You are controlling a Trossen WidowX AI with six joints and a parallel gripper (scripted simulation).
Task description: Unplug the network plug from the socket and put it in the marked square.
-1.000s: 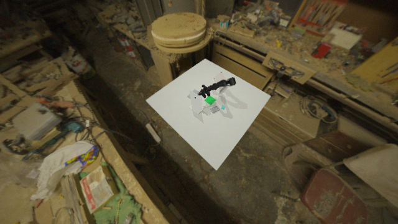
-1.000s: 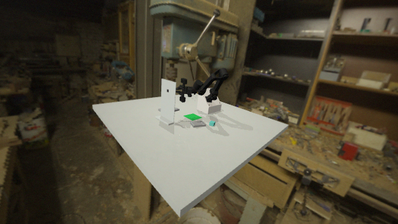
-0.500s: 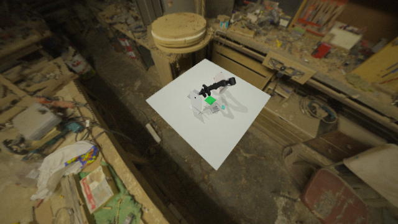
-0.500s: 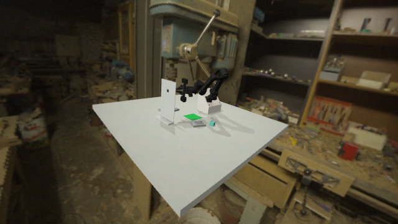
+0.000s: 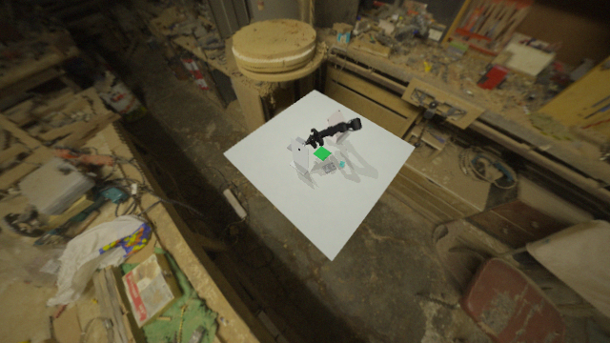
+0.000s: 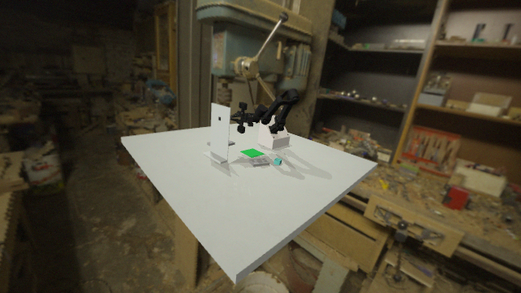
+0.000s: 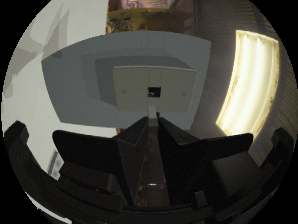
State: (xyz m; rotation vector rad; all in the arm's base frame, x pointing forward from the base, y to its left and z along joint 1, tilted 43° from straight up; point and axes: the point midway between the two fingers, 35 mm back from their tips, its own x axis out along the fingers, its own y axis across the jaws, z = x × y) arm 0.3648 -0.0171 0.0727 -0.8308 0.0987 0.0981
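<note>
The upright panel (image 5: 300, 159) (image 6: 220, 138) (image 7: 65, 100) stands on the table. In the wrist view its socket opening (image 7: 154, 92) looks dark and empty, in a lighter raised plate. My gripper (image 5: 307, 142) (image 6: 233, 118) (image 7: 152, 121) is shut on the plug (image 7: 152, 111), a small light grey piece poking out past the fingertips. The plug is out of the socket and a short way in front of the panel, showing just below the opening in the wrist view. Its tab cannot be made out. The green marked square (image 5: 322, 152) (image 6: 251, 153) lies on the table, lower than the gripper.
A flat grey tray-like piece (image 5: 329, 168) (image 6: 259, 162) lies beside the green square. A small teal block (image 5: 342, 164) (image 6: 278, 161) is next to it. The arm's pale base (image 6: 277, 140) stands behind the square. The panel's foot (image 6: 216, 157) rests on the table.
</note>
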